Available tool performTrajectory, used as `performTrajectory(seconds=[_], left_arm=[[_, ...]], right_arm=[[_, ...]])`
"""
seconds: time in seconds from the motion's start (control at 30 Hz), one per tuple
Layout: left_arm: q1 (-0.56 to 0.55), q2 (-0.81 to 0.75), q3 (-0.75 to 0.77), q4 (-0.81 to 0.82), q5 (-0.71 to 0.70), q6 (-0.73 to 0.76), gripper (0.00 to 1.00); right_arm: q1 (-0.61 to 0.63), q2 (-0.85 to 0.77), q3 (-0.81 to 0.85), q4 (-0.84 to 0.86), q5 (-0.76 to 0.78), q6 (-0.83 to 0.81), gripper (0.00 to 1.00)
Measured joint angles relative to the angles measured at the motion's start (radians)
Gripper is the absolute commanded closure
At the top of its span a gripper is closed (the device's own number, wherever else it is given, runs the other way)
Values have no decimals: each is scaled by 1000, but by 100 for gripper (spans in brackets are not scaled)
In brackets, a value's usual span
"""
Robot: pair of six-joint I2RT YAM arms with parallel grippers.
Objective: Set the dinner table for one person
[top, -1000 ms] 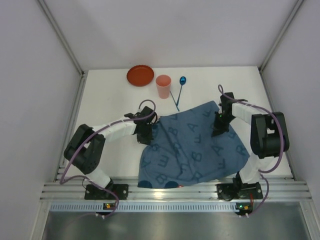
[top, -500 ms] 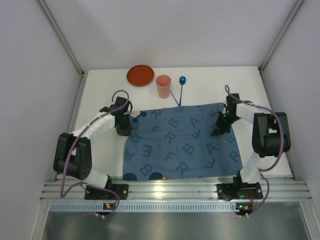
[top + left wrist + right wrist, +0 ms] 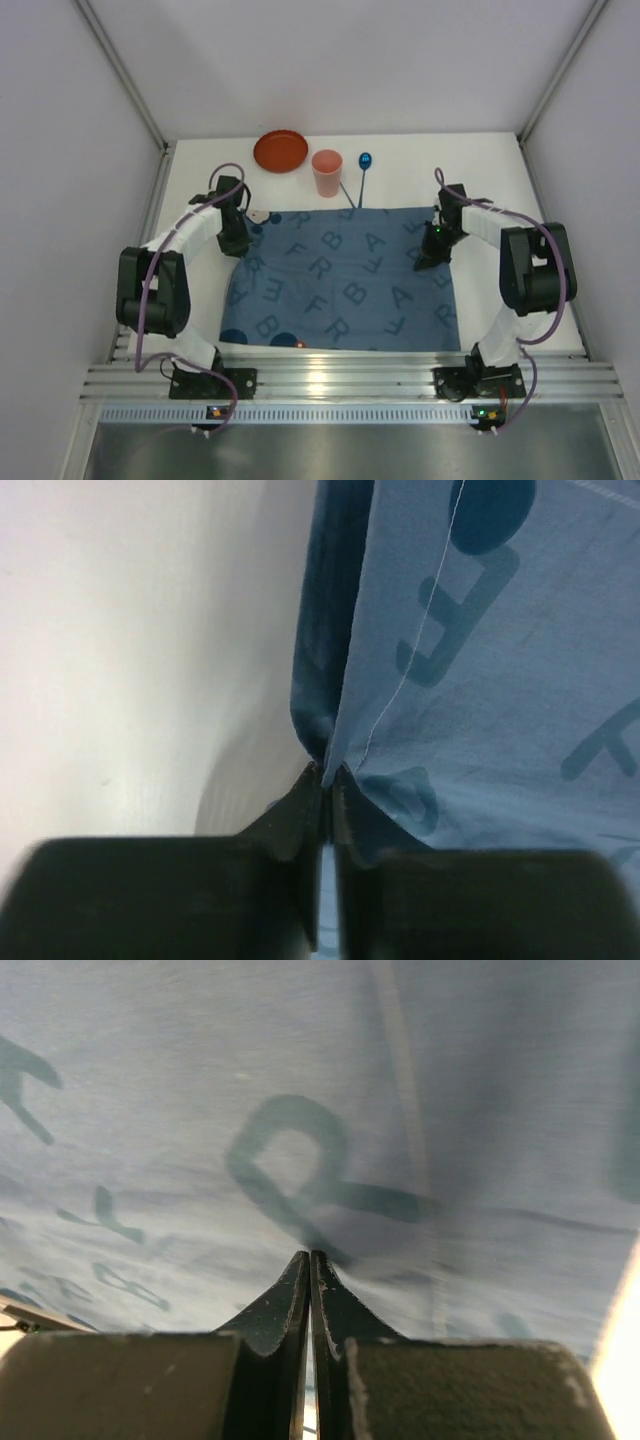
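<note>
Top external view: the white dinner table (image 3: 500, 175) fills the floor of the booth, with its ribbed aluminium rail (image 3: 340, 380) running along the near edge by the arm bases. A blue mat (image 3: 340, 285) printed with darker letters lies spread over the middle of the tabletop. Its near edge is just short of the rail, and its far edge runs parallel to the table's far edge.

The left gripper (image 3: 238, 245) sits at the mat's far-left corner, towards the left edge of the tabletop. The right gripper (image 3: 425, 262) is low over the mat's far-right corner, towards the right edge.

Along the far edge, left of centre, stand an orange plate (image 3: 280, 151) and a pink cup (image 3: 327, 172), close together but apart. A blue spoon (image 3: 364, 160) lies just right of the cup, its thin handle reaching to the mat's far edge.

On the left wrist camera, the left gripper (image 3: 325, 780) has its fingers clamped on a raised fold of the blue mat (image 3: 500, 680) — the cloth rises in a ridge from the tips, with bare dinner table (image 3: 130, 630) to one side.

On the right wrist camera, the right gripper (image 3: 308, 1258) has its tips pressed together against the blue mat (image 3: 300, 1090). The cloth puckers there, so it seems to be pinching the fabric — the pinched bit itself is hidden.
</note>
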Motion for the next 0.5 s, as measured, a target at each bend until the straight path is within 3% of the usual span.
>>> performTrajectory(seconds=[0.03,0.07,0.1,0.13,0.17,0.23,0.33,0.5], left_arm=[[18,0,18,-15,0,5,67],[26,0,36,-27,0,8,38],[33,-2,59,-40,-3,13,28],[35,-5,80,-50,-3,7,21],[35,-16,99,-54,-4,2,11],[34,-53,117,-66,-6,-6,7],[32,-126,132,-97,-7,-14,6],[32,-238,134,-141,18,-37,9]], right_arm=[[2,-3,5,-11,6,0,91],[5,-10,12,-23,16,1,82],[7,-23,23,-40,28,1,73],[10,-38,39,-63,42,0,50],[13,-56,63,-82,55,5,39],[25,-90,142,-130,85,0,21],[61,-113,315,-168,106,-5,10],[174,-63,643,-162,71,7,7]])
